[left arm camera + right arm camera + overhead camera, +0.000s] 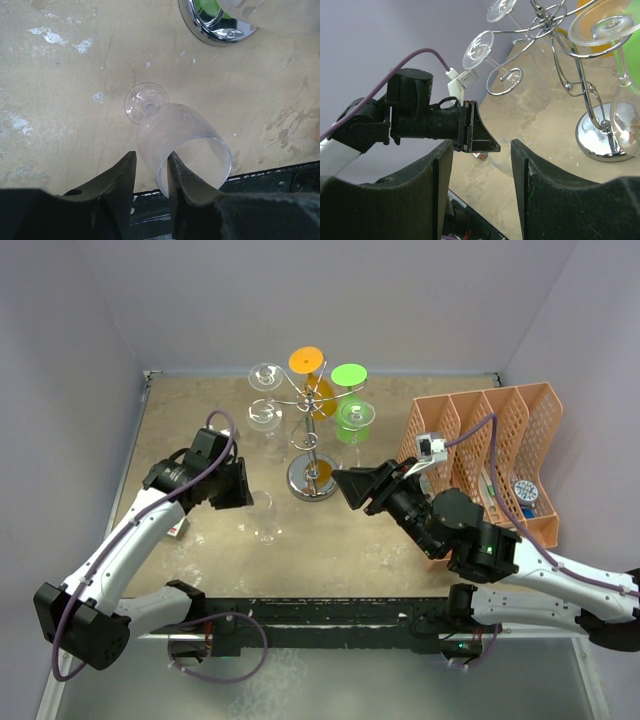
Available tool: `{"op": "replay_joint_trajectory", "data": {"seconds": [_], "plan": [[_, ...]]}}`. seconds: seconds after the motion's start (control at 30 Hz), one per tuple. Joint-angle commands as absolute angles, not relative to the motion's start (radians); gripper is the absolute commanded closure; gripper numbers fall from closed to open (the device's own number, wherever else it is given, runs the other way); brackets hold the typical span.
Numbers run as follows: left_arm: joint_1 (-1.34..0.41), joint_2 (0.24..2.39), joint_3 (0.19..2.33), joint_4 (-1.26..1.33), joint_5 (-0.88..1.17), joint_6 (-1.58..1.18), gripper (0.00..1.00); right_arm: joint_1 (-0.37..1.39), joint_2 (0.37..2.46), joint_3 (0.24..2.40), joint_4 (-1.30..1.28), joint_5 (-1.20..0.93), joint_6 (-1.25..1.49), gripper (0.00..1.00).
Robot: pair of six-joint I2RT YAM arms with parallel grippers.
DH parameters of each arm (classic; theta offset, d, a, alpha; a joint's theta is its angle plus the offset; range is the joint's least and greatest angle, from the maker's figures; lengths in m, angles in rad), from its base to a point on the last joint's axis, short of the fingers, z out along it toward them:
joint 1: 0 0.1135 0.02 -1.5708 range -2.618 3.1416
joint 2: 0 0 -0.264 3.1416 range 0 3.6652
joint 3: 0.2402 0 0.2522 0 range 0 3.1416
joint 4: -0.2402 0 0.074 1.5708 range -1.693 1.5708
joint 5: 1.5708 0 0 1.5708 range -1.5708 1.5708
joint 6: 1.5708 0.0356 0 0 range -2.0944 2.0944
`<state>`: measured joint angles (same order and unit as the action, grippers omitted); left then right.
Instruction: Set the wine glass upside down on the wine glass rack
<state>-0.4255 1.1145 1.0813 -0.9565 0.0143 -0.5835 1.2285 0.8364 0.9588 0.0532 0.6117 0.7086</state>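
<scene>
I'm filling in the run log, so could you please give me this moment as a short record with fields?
Glass: clear, upright on the table, near-left of the rack, not yet hung
Rack: holds clear, orange and green glasses upside down
Left gripper: at the glass's rim, one finger over the bowl; grip unclear
Right gripper: open, empty, just right of the rack
Organiser: orange, at the right side

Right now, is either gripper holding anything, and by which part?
Nothing is clamped. The left gripper, open, straddles the rim of the wine glass; the right gripper is empty.
</scene>
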Motion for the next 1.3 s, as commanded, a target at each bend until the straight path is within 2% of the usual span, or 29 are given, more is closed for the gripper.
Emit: {"op": "replay_joint_trajectory", "data": {"seconds": [0.0,0.13,0.2,0.47,0.7,1.03,1.27], "plan": [[-0.42,1.122,1.069,-0.924,-0.006,-0.599,0.72,1.231,0.829,0.968,0.078,0.633,0.717,0.47],[-0.42,1.135,1.058,-0.911,-0.01,-0.603,0.78,1.231,0.825,0.959,0.078,0.63,0.726,0.47],[-0.422,1.142,1.061,-0.913,-0.01,-0.597,0.86,1.23,0.827,0.956,0.08,0.625,0.734,0.48],[-0.426,1.134,1.078,-0.946,-0.024,-0.586,0.95,1.23,0.844,0.94,0.086,0.596,0.777,0.48],[-0.426,1.077,1.072,-0.913,0.041,-0.584,0.96,1.231,0.84,0.915,0.048,0.6,0.881,0.49],[-0.426,0.915,0.936,-0.645,0.249,-0.643,0.96,1.231,0.792,0.8,-0.017,0.62,1.169,0.5],[-0.425,0.83,0.807,-0.45,0.278,-0.702,0.98,1.229,0.839,0.721,0.08,0.502,1.411,0.54]]}}
